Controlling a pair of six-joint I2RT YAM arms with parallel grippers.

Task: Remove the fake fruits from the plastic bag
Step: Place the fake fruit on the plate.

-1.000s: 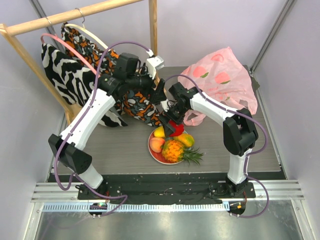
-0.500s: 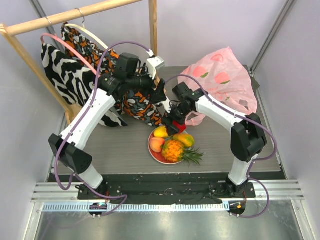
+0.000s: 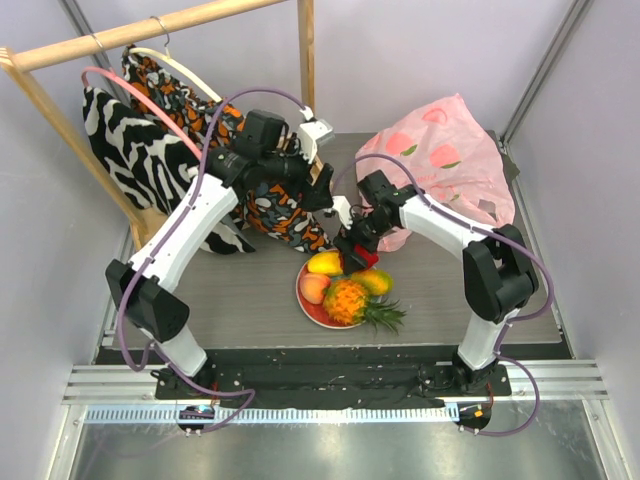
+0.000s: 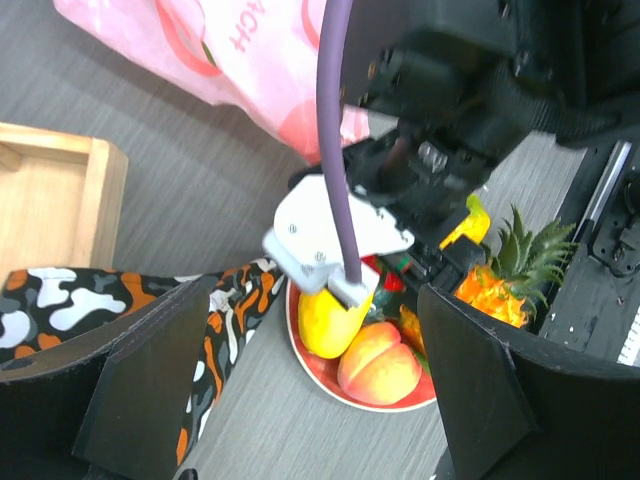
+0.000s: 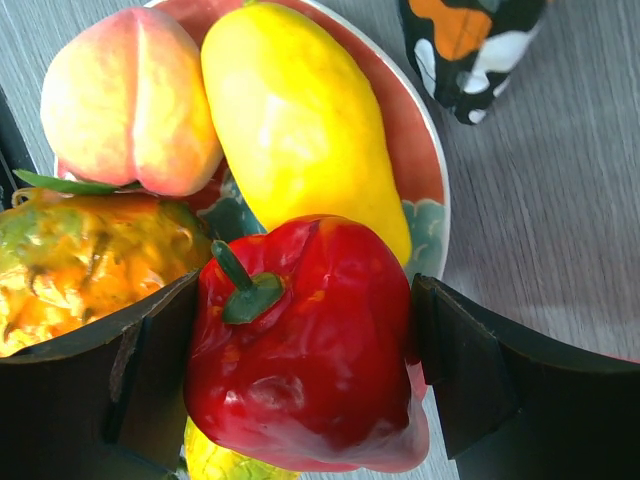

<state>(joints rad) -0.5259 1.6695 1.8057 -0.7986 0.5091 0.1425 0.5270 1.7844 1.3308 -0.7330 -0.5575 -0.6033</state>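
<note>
The pink peach-printed plastic bag lies at the back right of the table; it also shows in the left wrist view. A patterned plate holds a yellow mango, a peach and an orange pineapple. My right gripper is shut on the red pepper just above the plate's right rim. My left gripper is open and empty, hovering high behind and left of the plate.
A wooden rack with patterned clothes stands at the back left. A patterned cloth lies left of the plate. A wooden box edge is near it.
My right gripper has moved slightly right and nearer with the red pepper over the plate. My left arm has shifted a little to the right.
</note>
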